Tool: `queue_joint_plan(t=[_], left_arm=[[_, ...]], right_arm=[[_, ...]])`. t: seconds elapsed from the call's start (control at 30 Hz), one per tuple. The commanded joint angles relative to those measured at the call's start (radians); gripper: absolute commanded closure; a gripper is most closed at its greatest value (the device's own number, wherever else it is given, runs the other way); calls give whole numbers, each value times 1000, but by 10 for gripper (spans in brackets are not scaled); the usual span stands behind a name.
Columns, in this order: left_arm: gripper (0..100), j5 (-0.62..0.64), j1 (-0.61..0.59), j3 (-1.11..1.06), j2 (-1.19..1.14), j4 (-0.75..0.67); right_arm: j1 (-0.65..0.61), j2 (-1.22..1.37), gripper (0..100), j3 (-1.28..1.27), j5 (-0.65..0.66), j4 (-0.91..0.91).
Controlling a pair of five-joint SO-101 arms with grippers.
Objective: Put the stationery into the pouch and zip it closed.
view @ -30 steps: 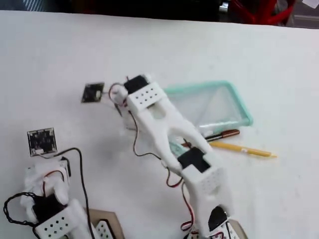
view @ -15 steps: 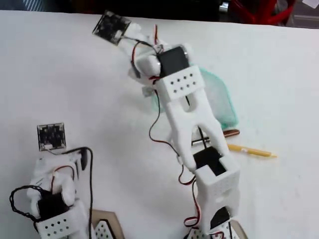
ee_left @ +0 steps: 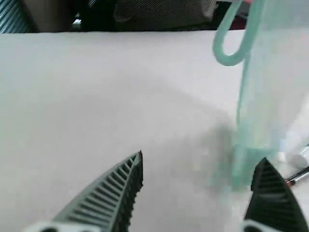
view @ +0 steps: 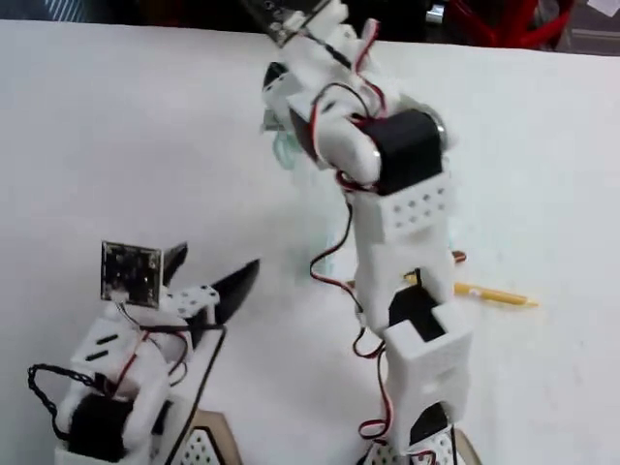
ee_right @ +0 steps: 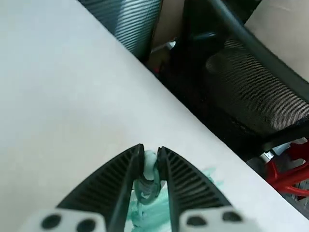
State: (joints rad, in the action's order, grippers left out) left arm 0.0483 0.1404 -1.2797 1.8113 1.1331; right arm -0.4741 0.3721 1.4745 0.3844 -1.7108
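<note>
Right wrist view, right tool (ee_right: 150, 151): jaws almost together, clamped on a teal edge of the pouch (ee_right: 145, 207).
High view, right tool (view: 291, 102): held up over the desk (view: 116, 126), with the pouch (view: 287, 147) hanging just under it.
Left tool (ee_left: 203, 159): jaws wide apart, gripping nothing and touching nothing.
Left tool to pouch: the tool is near the pouch on its near side, apart from it. One fingertip (ee_left: 264, 166) points at the pouch's lower end.
Pouch: upright, see-through with a teal rim (ee_left: 251, 96). Whether its lower end rests on the desk cannot be told.
Pencil (view: 494, 294): yellow, flat on the desk, outside the pouch, on the right arm's far side from it.
Pen (ee_left: 297, 177): only its tip shows, beside the pouch's lower end.
Desk edge: the far edge runs close behind the pouch, with a dark mesh chair (ee_right: 241, 87) past it.
Room: a wide white surface spreads from the pouch toward the left tool (view: 208, 273).
</note>
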Motion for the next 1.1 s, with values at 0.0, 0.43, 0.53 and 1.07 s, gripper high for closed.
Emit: queue_joint_plan(t=[0.0,0.43,0.53,1.07], left_arm=[[653,14,82,94,-13,-63],[631,-81,114,157,-8,-140],[631,-130,47,158,-8,-141],[631,-173,-19,157,-8,-140]], right_arm=[[25,-88,981,94,-74,-4],[24,-134,981,-35,-80,-1],[24,-128,981,-37,-51,27],[-176,-139,981,-180,242,-8]])
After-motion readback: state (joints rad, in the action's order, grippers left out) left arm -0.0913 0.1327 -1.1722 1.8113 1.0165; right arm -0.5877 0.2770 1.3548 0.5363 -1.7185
